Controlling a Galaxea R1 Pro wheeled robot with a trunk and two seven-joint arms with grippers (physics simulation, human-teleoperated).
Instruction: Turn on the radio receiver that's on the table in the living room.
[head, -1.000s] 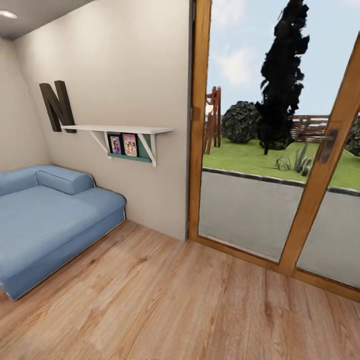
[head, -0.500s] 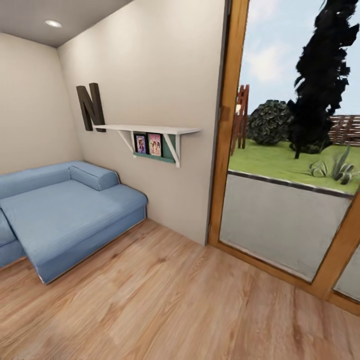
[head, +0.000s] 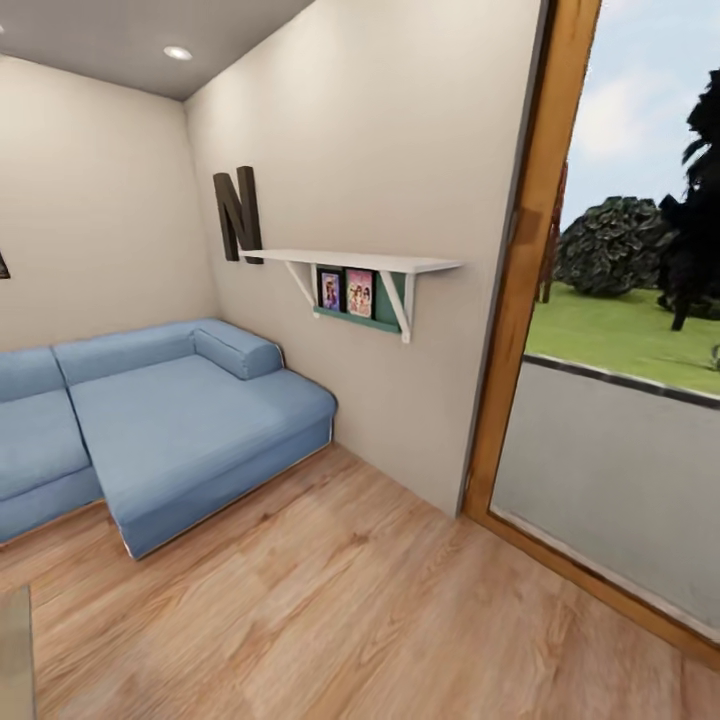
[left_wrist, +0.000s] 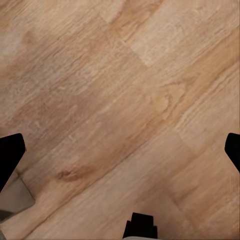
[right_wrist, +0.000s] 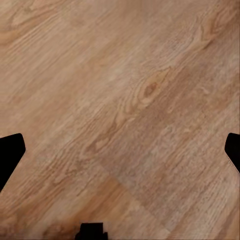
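The robot is inside the living room (head: 330, 130), with beige walls and a wood-plank floor (head: 350, 600), and from these pictures I judge that the task is at its early part: the robot is in the right room, but the reaching and the switching on are both left to do. The largest thing in the head view is the blue L-shaped sofa (head: 170, 420), which stands in the corner against the two walls. At the right side there is a glass door with a wooden frame (head: 520, 300), and through it a lawn and dark bushes are seen. On the wall between the sofa and the door hangs a white shelf (head: 350, 262) with small colourful pictures under it, and a dark letter N (head: 238, 212) leans at its far end. At the lower left edge of the head view a narrow grey glossy strip (head: 14, 650) appears; it may be a corner of the worktop, but I cannot say this surely. The radio receiver is not to be found from here, so its place cannot be told. Each wrist view looks down on bare floor planks; the left pincer (left_wrist: 120, 150) and the right pincer (right_wrist: 120, 150) are both spread wide and carry nothing.
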